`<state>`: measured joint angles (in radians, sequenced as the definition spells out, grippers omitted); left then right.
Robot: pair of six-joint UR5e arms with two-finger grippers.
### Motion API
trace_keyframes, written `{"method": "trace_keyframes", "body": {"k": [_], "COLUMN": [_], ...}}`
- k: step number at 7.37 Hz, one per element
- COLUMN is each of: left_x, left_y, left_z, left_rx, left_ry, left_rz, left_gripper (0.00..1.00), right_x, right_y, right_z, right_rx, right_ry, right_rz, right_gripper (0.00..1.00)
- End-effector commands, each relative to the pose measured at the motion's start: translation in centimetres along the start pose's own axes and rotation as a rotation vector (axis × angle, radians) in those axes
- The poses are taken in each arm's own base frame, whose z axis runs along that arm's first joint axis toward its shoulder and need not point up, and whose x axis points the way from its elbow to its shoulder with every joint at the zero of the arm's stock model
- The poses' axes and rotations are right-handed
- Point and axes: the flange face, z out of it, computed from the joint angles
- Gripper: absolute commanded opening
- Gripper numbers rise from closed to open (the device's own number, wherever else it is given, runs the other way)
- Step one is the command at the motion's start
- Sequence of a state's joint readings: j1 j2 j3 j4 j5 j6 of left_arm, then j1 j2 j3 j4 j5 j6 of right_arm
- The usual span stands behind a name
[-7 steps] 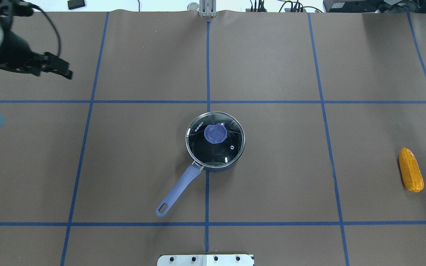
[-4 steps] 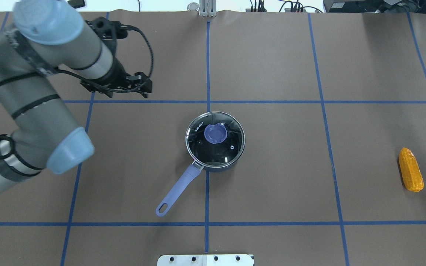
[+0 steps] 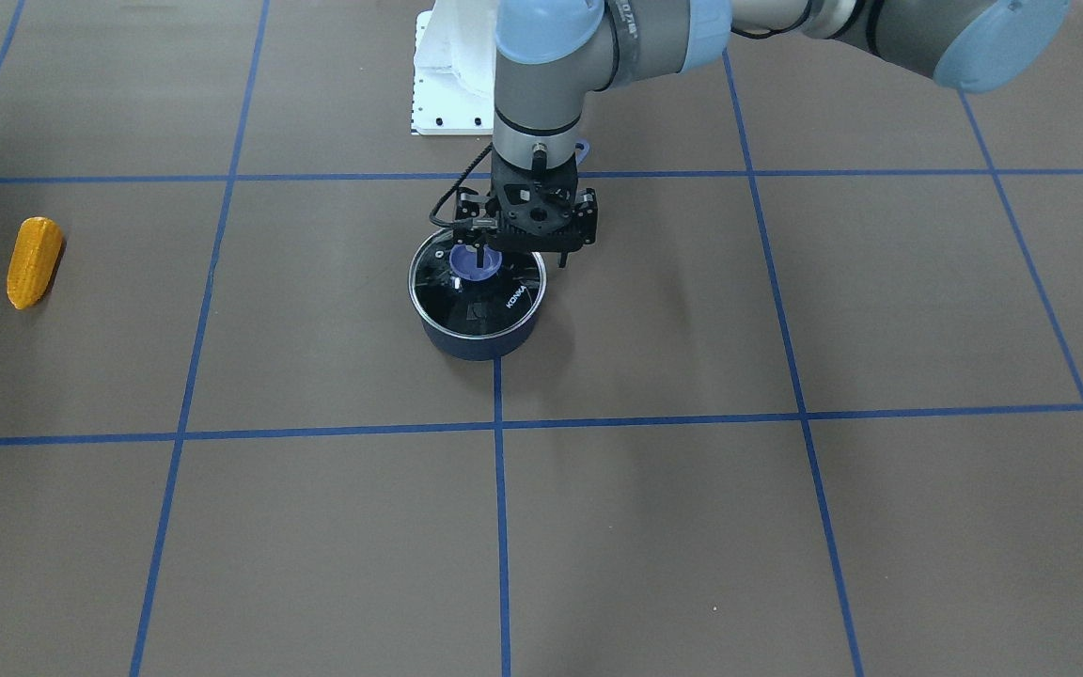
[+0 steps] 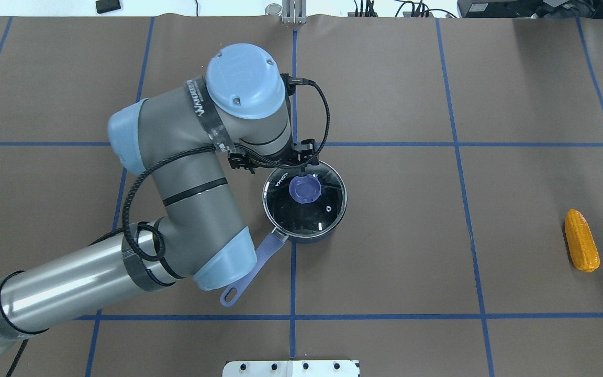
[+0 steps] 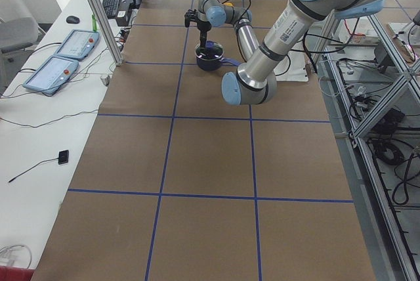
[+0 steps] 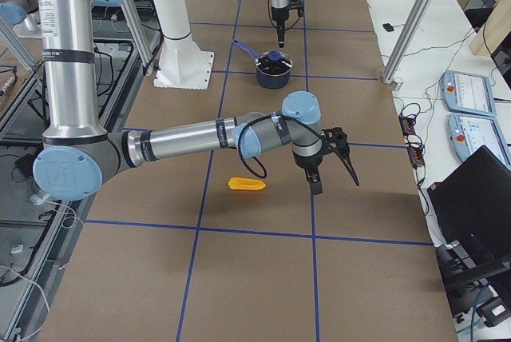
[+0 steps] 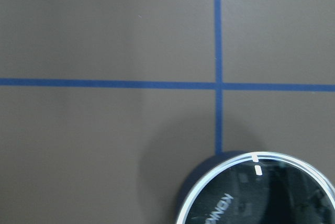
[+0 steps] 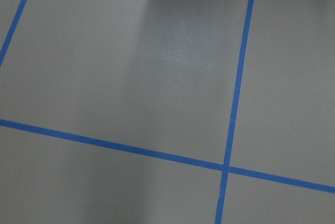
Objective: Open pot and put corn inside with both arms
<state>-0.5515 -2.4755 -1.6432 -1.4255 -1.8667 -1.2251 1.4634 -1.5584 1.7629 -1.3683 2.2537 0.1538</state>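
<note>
While the corn (image 4: pixel 582 241) lies on its side on the counter (image 4: pixel 385 272), far out at the robot's right end, nothing touches it. The right claw (image 6: pixel 334 176) hangs near the corn in the right-side view, on the side away from the robot's base and apart from it. Only that view shows this claw, and it is released. Its wrist camera sees only bare counter and blue tape (image 8: pixel 238 77).

The pot (image 4: pixel 306 240) stands mid-counter, well apart from the corn. Its glass lid (image 4: pixel 314 217) is on, with a blue knob (image 4: pixel 305 189) at the centre. The handle (image 4: pixel 262 254) points toward the robot and to its left.

The left claw (image 3: pixel 520 263) hovers above the lid, released, jaws spread wide. In the front view one finger (image 3: pixel 478 256) hangs over the knob, and the other hangs past the pot's rim on the robot's left. Both side views show this claw raised clear of the lid. The left arm (image 4: pixel 191 199) reaches in over the counter, and its elbow covers part of the handle from overhead.
</note>
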Motion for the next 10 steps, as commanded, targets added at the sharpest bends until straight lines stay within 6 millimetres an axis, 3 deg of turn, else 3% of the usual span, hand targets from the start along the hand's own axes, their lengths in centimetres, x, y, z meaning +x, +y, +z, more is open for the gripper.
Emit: {"method": "trace_keyframes", "body": {"k": [1,6,9,10], "left_x": [2.9,4.6,4.6,4.6], "left_y": [0.8,4.5,4.4,4.4], "left_z": [1.3,4.0,5.2,5.1], "left_rx": [-0.017,0.053,0.053,0.054], "left_ry": [-0.010,-0.031,-0.038,-0.036], "left_rz": [-0.021,0.016,0.025,0.022], "left_gripper": [0.99,0.99,0.97,0.82], "right_x": [0.0,0.0,0.1,0.1], "right_y": [0.0,0.0,0.0,0.0], "right_z": [0.0,0.0,0.2,0.2], "right_rx": [0.001,0.000,-0.004,-0.004], "right_ry": [-0.001,0.000,0.000,0.000], "right_rz": [-0.001,0.001,0.002,0.002], "right_gripper": [1.00,1.00,1.00,1.00]}}
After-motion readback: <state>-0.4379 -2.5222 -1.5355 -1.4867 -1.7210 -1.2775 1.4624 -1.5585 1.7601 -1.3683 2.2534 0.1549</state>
